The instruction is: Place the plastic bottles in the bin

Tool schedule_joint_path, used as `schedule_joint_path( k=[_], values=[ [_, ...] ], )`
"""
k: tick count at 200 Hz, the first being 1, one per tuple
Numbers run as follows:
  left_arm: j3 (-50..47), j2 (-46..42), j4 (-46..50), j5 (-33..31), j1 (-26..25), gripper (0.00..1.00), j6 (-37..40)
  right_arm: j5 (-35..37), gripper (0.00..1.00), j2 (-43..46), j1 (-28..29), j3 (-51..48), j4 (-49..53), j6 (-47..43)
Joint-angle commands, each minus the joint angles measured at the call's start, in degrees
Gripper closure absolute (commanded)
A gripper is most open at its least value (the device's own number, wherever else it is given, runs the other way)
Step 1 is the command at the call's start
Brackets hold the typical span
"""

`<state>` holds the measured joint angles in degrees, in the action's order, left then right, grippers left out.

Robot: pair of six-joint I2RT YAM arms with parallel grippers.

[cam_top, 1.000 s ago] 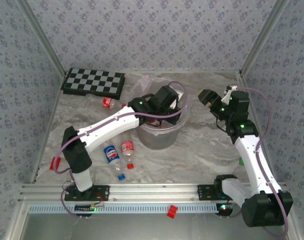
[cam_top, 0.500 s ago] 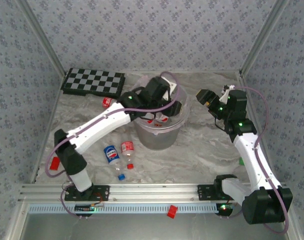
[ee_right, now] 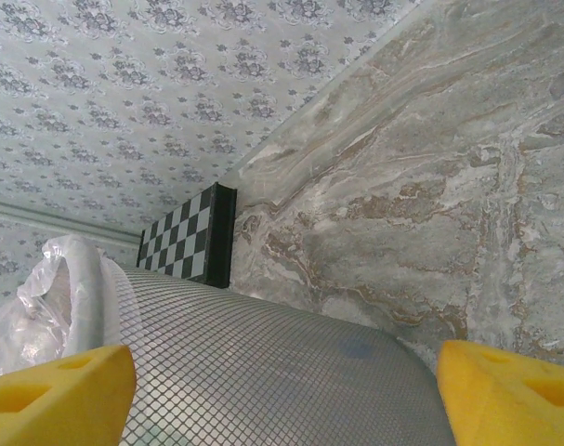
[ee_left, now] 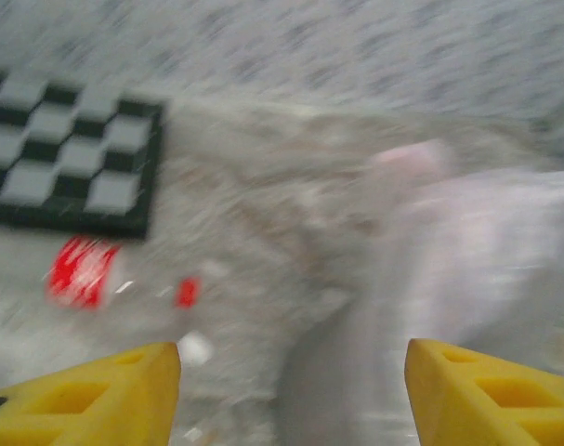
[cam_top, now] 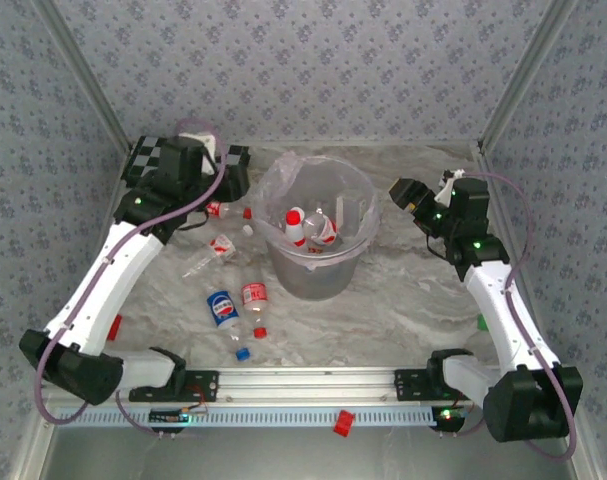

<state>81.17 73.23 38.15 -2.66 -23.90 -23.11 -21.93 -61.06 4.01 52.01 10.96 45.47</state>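
Marbled grey surface [cam_top: 413, 300] enclosed by walls of floral wallpaper [cam_top: 303, 70], seen from above and from both wrists.

Centre: the bin [cam_top: 313, 282], a round grey bucket standing upright, lined with a thin clear bag [cam_top: 281, 168] that spills over its rim. Bottles with red labels [cam_top: 323, 232] lie inside it on the bottom.

Left of the bin, on the surface: a blue-labelled bottle [cam_top: 222, 308] and a red-labelled bottle [cam_top: 254, 298] lie side by side. A clear bottle [cam_top: 208, 253] lies farther back. A fourth bottle [cam_top: 219, 209], also with a red label, lies near the chequered board [cam_top: 143, 162] at the back left corner.

Left tool [ee_left: 291, 395]: in the top view it is raised over the right end of the chequered board, apart from the bin. Its wrist view is blurred, but the yellow fingertips [ee_left: 105, 400] stand wide apart with nothing between them.

Right tool [cam_top: 401, 190]: raised just beside the right rim of the bin. In its wrist view the yellow fingers [ee_right: 504, 400] stand wide apart and hold nothing, with the bin's side beneath them.

Near edge: a small red cap [cam_top: 343, 422] rests on the metal rail [cam_top: 303, 385].
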Motion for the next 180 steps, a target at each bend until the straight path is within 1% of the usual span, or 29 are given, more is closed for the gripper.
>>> schedule_joint_path(
  k=[1, 10, 24, 46, 50, 56, 68, 81, 95, 104, 124, 136, 163, 176, 180],
  values=[
    [-7.45, -1.51, 1.14, -0.92, 3.27, 0.32, -1.76, -0.48, 0.14, -0.03, 0.38, 1.74, -0.53, -0.89],
    [-9.88, -2.29, 2.48, -1.63, 3.51, 0.31, -2.07, -0.29, 0.14, 0.19, 0.3, 1.93, 0.11, -1.23],
    [-15.07, -4.86, 4.2, -0.78, 3.44, 0.29, -5.4, 0.59, 0.14, 0.74, 0.26, 2.23, 1.58, -2.02],
    [-26.87, -12.91, 2.39, 2.58, 2.31, 0.29, -15.52, 1.85, 0.14, 1.42, 0.03, 2.12, 2.57, -2.58],
    [-28.78, -14.58, 1.89, 3.26, 1.99, 0.26, -17.6, 1.84, 0.14, 1.39, -0.09, 2.13, 2.5, -2.58],
    [-31.83, -16.8, 1.82, 4.14, 1.49, 0.24, -20.05, 1.83, 0.14, 1.19, -0.14, 2.11, 2.26, -2.51],
    [-35.59, -20.31, 3.78, 3.5, -0.77, 0.24, -23.97, 1.42, 0.14, 0.48, -0.14, 2.11, 1.68, -2.32],
    [-38.09, -23.04, 7.13, 0.47, -4.58, 0.23, -27.88, 0.82, 0.13, -0.57, -0.14, 2.04, 0.65, -1.95],
    [-41.44, -25.23, 8.64, -2.15, -8.87, 0.18, -32.61, 0.11, 0.14, -1.78, 0.03, 2.0, -0.28, -1.55],
    [-44.3, -26.5, 7.88, -2.3, -10.48, 0.17, -35.82, -0.29, 0.13, -2.41, 0.2, 2.06, -0.53, -1.45],
    [-51.29, -28.8, 2.57, 0.19, -12.11, 0.17, -42.01, -0.49, 0.14, -3.01, 0.52, 2.42, -0.59, -1.4],
    [-53.38, -29.67, 1.67, 0.13, -12.35, 0.18, -43.8, -0.39, 0.14, -2.8, 0.57, 2.52, -0.41, -1.61],
    [-54.98, -30.02, 2.79, -2.69, -12.38, 0.2, -43.82, 0.19, 0.13, -2.27, 0.56, 2.47, 0.03, -1.77],
    [-56.35, -30.01, 1.11, -2.79, -12.35, 0.26, -44.54, 0.2, 0.13, -2.22, 0.56, 2.59, 0.11, -1.77],
    [-56.83, -30.03, -1.0, -2.59, -12.35, 0.29, -44.79, 0.27, 0.13, -2.22, 0.56, 2.69, 0.1, -1.71]
  ],
)
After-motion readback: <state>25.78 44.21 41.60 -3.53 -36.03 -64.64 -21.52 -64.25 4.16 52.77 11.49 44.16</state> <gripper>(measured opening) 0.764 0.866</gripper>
